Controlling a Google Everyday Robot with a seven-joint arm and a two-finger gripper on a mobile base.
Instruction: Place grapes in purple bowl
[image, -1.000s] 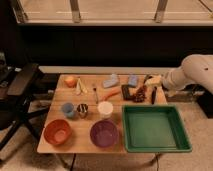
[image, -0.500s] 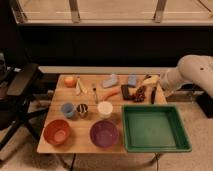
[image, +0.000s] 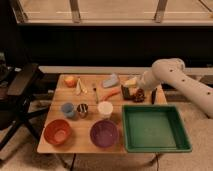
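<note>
While the grapes (image: 139, 95) lie as a dark, lumpy cluster near the far right of the desk (image: 61, 97), a flat black object (image: 126, 93) sits just beside them on their left and a slim dark item (image: 153, 95) on their right. Close above and slightly left of the bunch hangs the gripper (image: 131, 81), pale at its tip, at the end of the white arm (image: 172, 75) that reaches in from the right. Whether it has hold of anything I cannot tell from where I stand.

An orange carrot (image: 111, 94) lies left of the black object, with a grey-blue thing (image: 111, 80) behind it. Nearer the front, the green tray (image: 125, 127) fills the right side of the desk, just in front of the grapes. The purple bowl (image: 104, 133) stands at the front edge, just left of the tray and well apart from the bunch. An orange bowl (image: 58, 131) stands further left. Behind the bowls runs a row of a blue cup (image: 67, 109), a dark cup (image: 82, 109) and a white cup (image: 105, 108). A round orange fruit (image: 70, 81) rests at the far left corner, and a black chair (image: 22, 87) stands off the desk's left side.
</note>
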